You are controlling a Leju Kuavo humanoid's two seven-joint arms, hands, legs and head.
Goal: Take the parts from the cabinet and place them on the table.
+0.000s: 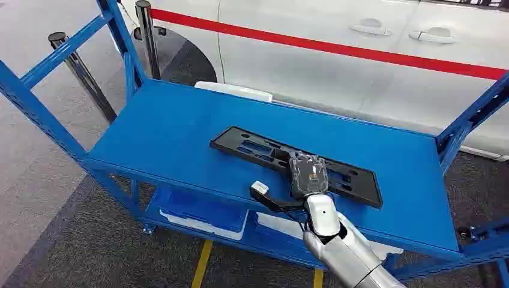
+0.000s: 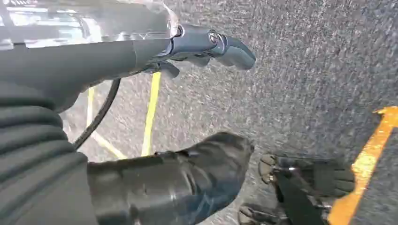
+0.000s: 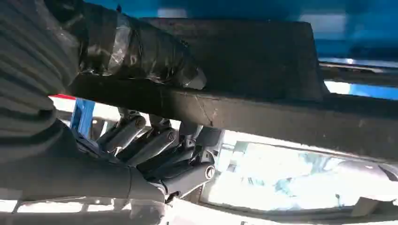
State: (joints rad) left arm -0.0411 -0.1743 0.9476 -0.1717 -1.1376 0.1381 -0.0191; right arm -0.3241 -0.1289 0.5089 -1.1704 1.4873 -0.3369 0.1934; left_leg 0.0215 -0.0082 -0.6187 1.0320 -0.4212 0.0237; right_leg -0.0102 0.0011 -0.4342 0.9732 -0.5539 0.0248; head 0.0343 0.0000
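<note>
A long black plastic part (image 1: 246, 146) lies across the top shelf of the blue cabinet rack (image 1: 156, 129). My right hand (image 1: 308, 175) is on the part's near edge, a little right of its middle. In the right wrist view the taped thumb (image 3: 136, 51) presses one face of the black part (image 3: 263, 117) and the fingers (image 3: 155, 145) curl against the other face, so the hand grips it. My left hand (image 2: 141, 51) hangs over grey carpet with its fingers apart and holds nothing.
A white car (image 1: 336, 66) with a red stripe stands close behind the rack. Two barrier posts (image 1: 81, 69) are at the back left. A white tray (image 1: 234, 90) sits at the shelf's far edge. A blue bin (image 1: 204, 211) is on the lower shelf. Blue uprights frame both ends.
</note>
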